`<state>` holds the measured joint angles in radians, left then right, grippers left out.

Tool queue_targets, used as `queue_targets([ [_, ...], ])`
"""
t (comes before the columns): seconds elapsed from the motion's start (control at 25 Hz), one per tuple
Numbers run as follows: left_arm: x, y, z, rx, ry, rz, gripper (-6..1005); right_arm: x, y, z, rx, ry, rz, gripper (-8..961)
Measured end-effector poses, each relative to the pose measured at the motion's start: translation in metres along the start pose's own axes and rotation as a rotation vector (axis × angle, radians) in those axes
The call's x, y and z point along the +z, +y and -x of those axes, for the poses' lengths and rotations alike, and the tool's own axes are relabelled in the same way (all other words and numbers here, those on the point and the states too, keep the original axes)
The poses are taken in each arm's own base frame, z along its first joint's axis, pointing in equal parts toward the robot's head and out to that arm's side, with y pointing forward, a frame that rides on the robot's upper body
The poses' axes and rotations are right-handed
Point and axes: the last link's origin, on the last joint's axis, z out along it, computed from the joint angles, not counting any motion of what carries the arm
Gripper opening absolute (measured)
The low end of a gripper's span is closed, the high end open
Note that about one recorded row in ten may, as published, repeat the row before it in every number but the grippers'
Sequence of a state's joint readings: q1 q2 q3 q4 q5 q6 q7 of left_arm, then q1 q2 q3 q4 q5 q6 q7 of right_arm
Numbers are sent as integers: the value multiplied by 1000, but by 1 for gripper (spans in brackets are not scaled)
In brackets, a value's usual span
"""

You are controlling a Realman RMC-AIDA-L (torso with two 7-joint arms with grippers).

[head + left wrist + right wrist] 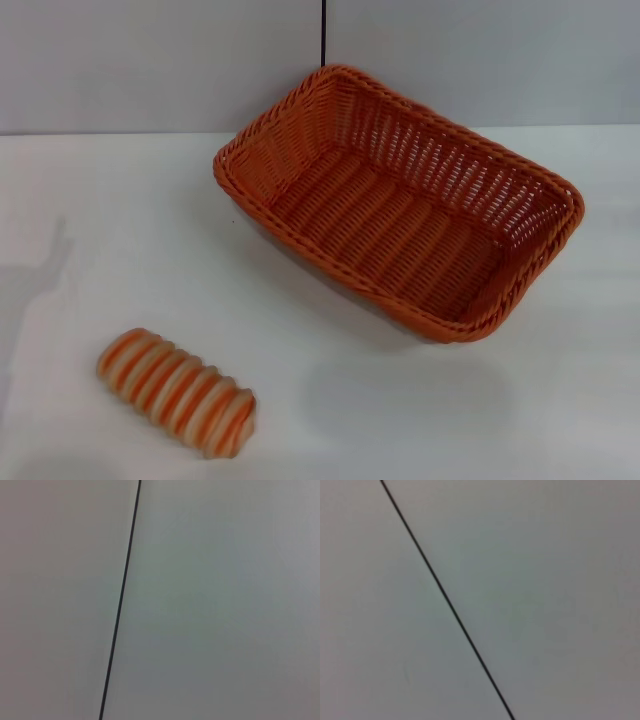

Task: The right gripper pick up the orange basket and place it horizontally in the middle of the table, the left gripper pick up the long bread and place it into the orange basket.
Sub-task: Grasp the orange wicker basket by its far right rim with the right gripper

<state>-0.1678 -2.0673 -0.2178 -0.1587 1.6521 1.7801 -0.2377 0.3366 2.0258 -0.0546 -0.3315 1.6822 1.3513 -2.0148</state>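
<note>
The orange basket rests on the white table right of centre toward the back, turned diagonally, and it holds nothing. The long bread, a ridged loaf striped orange and cream, lies on the table at the front left, well apart from the basket. Neither gripper shows in the head view. Both wrist views show only a plain grey surface crossed by a thin dark line.
A grey wall rises behind the table, with a thin dark vertical seam just behind the basket's far corner. Bare tabletop lies between the bread and the basket and along the front right.
</note>
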Motion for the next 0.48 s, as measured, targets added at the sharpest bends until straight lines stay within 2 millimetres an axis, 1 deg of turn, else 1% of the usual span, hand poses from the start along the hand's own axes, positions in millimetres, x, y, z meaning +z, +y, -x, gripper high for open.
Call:
queue_targets([
  [0.2,1,0,1,-19,-4,1,858,5,2,2,10,29,34,517],
  [0.28,2,0,1,-20,-7,2,857,8,4,7,33,45,66,518],
  [0.32,2,0,2,-20,-10,2,857,11,5,12,39,49,88,518],
  [0.36,3,0,3,-21,-15,4,857,16,10,24,53,60,143,518],
  [0.4,3,0,3,-21,-15,4,856,16,10,24,53,60,143,518],
  [0.44,3,0,3,-22,-16,6,856,22,18,40,71,86,224,518],
  [0.48,4,1,3,-23,-17,8,856,22,18,40,71,86,224,518],
])
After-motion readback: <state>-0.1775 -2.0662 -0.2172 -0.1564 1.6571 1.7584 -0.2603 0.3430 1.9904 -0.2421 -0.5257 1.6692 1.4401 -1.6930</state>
